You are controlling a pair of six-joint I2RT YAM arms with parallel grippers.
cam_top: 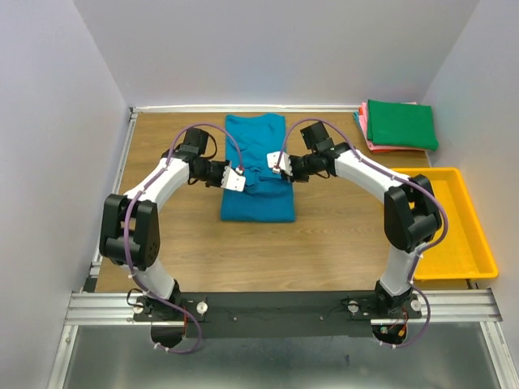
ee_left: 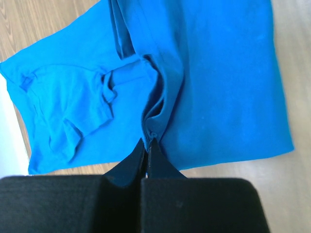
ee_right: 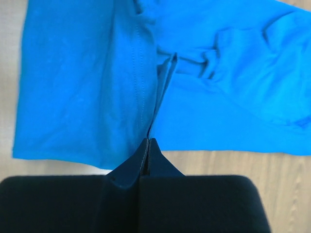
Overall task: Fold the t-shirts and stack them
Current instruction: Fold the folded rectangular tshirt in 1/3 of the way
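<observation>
Top external: we are logging left gripper [cam_top: 236,180] and right gripper [cam_top: 278,163] clamping the teal-blue t-shirt [cam_top: 258,204] mid-length on opposite sides, its long axis crossing between them.

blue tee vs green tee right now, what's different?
Fold: the blue t-shirt lies long and only partly folded; the green t-shirt is a compact folded rectangle.
Place: blue sits alone in the middle; green tops the pink stack in the far right corner.
Contact: the left gripper and right gripper pinch blue; green is untouched.
Both are plain cloth.
</observation>
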